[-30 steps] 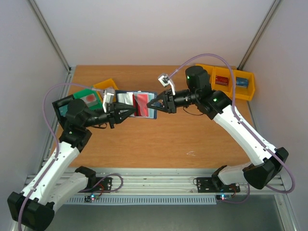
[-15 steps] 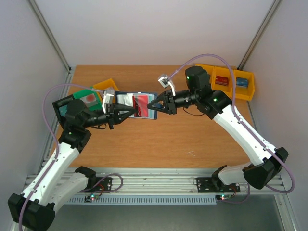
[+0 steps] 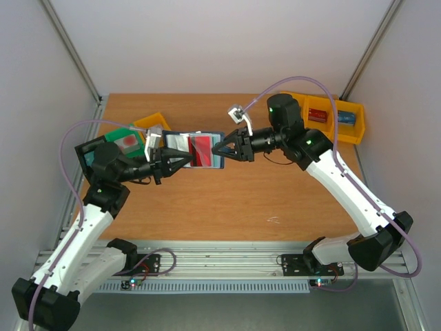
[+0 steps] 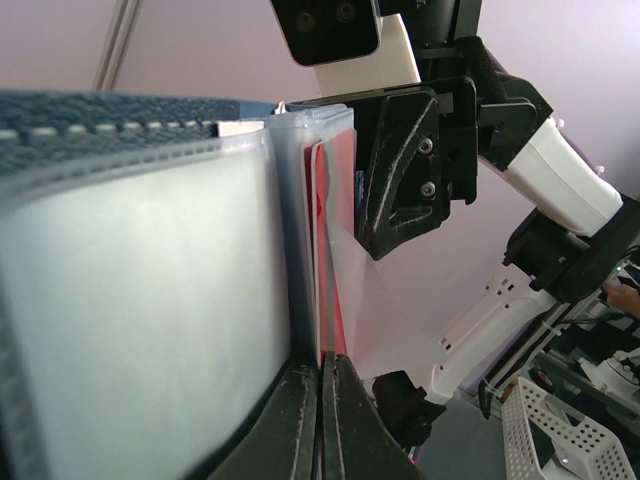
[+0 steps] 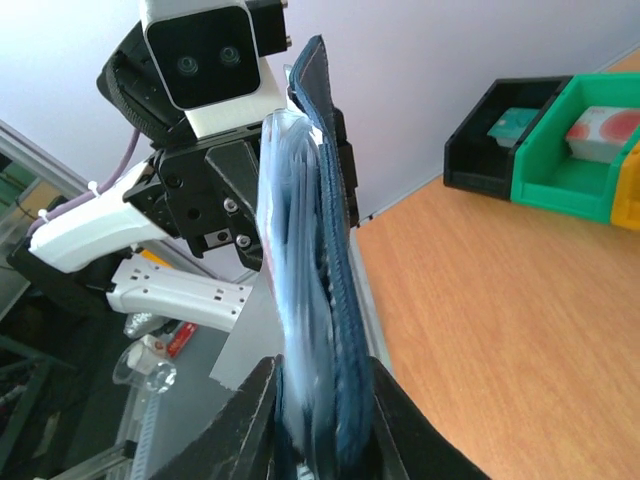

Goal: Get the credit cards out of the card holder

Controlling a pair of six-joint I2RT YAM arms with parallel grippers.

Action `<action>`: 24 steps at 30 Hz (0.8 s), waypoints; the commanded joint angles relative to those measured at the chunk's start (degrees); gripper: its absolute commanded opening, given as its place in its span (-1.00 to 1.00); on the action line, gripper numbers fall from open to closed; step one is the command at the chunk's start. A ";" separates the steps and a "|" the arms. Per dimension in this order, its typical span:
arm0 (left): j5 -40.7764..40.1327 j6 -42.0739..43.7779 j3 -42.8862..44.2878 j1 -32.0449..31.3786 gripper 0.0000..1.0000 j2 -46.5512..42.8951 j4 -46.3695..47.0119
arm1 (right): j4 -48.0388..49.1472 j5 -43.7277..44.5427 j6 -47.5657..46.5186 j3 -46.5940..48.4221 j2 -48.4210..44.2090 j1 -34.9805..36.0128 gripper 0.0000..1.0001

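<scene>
Pinching red card (image 4: pixel 335 215): L end effector (image 4: pixel 320 368) newly clenched | R end effector (image 5: pixel 320 380) grasps card holder (image 5: pixel 326 200) (navy)

You will find nothing here that can be read. The red card (image 3: pixel 202 149) in the wallet (image 3: pixel 216 163) shows only pale marks, too small to make out. The red pack (image 3: pixel 318 115) and blue pack (image 3: pixel 346 117) in the yellow bins (image 3: pixel 348 132) carry print too fine to read. The pack in the green bin (image 5: pixel 560 175) is blurred.
</scene>
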 commanded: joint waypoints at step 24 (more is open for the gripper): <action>-1.24 -1.92 -0.74 1.08 -0.99 0.89 4.50 | 1.34 1.22 1.68 1.25 1.31 0.55 -0.57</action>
